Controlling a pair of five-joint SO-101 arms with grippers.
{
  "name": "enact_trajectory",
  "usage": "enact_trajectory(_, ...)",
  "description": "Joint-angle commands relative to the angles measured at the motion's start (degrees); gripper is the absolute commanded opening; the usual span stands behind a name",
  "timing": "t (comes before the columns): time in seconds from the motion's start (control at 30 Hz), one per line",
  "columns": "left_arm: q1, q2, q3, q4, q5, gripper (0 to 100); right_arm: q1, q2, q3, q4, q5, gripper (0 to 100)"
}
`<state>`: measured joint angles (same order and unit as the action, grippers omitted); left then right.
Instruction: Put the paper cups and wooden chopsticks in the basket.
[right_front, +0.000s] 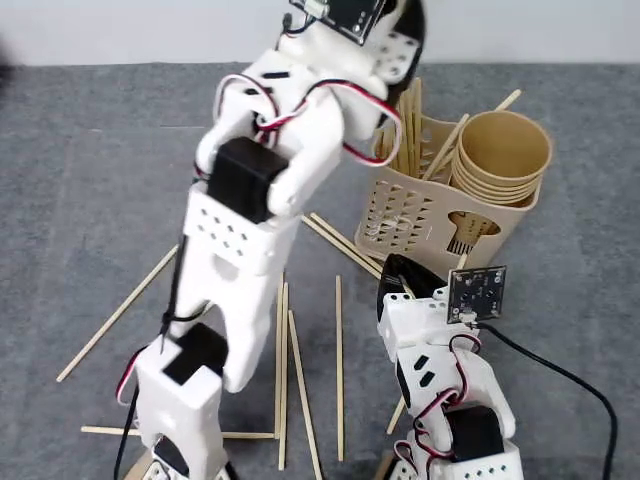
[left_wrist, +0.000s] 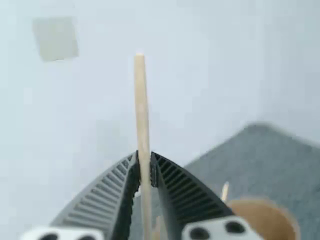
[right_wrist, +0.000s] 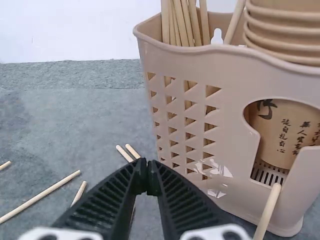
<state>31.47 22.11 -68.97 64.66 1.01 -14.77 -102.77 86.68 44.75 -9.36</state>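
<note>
My left gripper (left_wrist: 144, 172) is shut on a wooden chopstick (left_wrist: 142, 115) that stands upright between its fingers. In the high view the left arm (right_front: 280, 150) rises over the beige basket (right_front: 420, 215), its head at the top edge. The basket holds several chopsticks (right_front: 408, 125) and a stack of paper cups (right_front: 503, 155). My right gripper (right_wrist: 146, 182) is shut with nothing in it, low over the carpet just in front of the basket (right_wrist: 200, 115). Several chopsticks (right_front: 284, 370) lie loose on the grey carpet.
One chopstick (right_wrist: 267, 210) leans against the basket's near corner. Loose sticks (right_front: 118, 312) spread across the carpet left of and between the arm bases. A black cable (right_front: 570, 375) runs off to the right of the right arm.
</note>
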Motion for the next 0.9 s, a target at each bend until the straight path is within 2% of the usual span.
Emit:
enact_trajectory(0.0,1.32,0.35,-2.33,-4.75,3.60,1,0.04,-0.48,-0.18,-1.45,-0.18,1.2)
enact_trajectory(0.23,1.23,7.03,-2.33,-2.90,6.33,2,0.04,-0.48,-0.18,-1.45,-0.18,1.2)
enact_trajectory(0.3,1.23,8.26,-2.59,-0.26,7.47,2,0.04,-0.48,-0.18,-1.36,-0.18,1.2)
enact_trajectory(0.53,-1.23,7.91,-5.14,8.70,10.37,16,0.04,-0.48,-0.18,-1.27,-0.18,1.2)
enact_trajectory(0.67,-5.63,7.30,-9.01,16.44,9.58,16,0.04,-0.48,-0.18,-1.27,-0.18,1.2)
enact_trajectory(0.87,-12.22,7.91,-11.91,34.99,0.70,16,0.04,-0.48,-0.18,-1.27,-0.18,1.2)
